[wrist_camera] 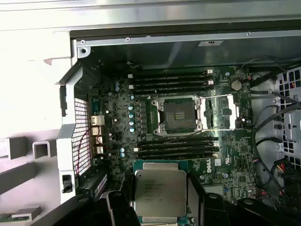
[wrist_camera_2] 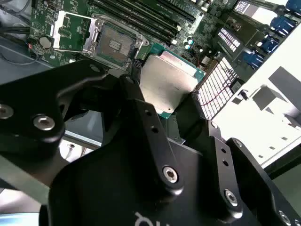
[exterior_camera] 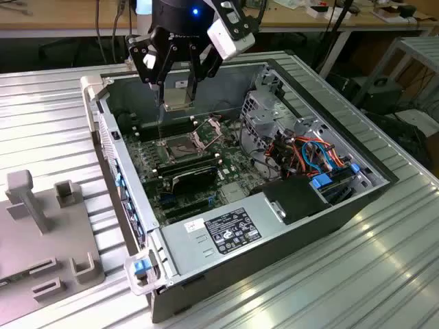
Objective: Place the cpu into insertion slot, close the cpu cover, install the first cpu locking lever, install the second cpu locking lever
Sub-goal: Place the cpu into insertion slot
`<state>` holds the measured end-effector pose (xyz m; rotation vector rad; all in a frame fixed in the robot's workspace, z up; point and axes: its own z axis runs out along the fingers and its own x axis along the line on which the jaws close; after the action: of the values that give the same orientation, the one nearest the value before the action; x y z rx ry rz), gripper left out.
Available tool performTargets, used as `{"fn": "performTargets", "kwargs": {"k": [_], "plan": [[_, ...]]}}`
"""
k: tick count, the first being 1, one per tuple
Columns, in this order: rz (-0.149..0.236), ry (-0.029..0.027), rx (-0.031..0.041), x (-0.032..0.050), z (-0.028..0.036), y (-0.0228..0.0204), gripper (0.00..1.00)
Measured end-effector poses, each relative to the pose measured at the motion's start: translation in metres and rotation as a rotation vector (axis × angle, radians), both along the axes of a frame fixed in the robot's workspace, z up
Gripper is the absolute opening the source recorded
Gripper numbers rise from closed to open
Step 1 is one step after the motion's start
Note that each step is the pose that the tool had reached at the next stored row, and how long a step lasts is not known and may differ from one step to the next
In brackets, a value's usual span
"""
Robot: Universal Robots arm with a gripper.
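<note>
cpu (wrist_camera: 160, 192) held in gripper (wrist_camera_2: 164, 101), above the uncovered insertion slot (wrist_camera: 178, 114)

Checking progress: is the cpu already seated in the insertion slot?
No, the cpu is held aloft and the insertion slot is empty.

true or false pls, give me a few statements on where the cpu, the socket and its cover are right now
1. The gripper holds the cpu. True.
2. The cpu sits in the insertion slot. False: the slot is empty, and the cpu is held apart from it.
3. The cpu cover is shut over the slot. False: it is swung open beside the slot.
4. Along two opposite sides of the insertion slot run long black slots. True.
</note>
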<state>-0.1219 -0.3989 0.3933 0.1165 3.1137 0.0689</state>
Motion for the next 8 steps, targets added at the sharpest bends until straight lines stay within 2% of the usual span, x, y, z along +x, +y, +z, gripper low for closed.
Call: {"fn": "performTargets", "kwargs": {"k": [8], "plan": [[0.0,0.0,-0.0001,0.0,0.0,0.0,0.55]]}}
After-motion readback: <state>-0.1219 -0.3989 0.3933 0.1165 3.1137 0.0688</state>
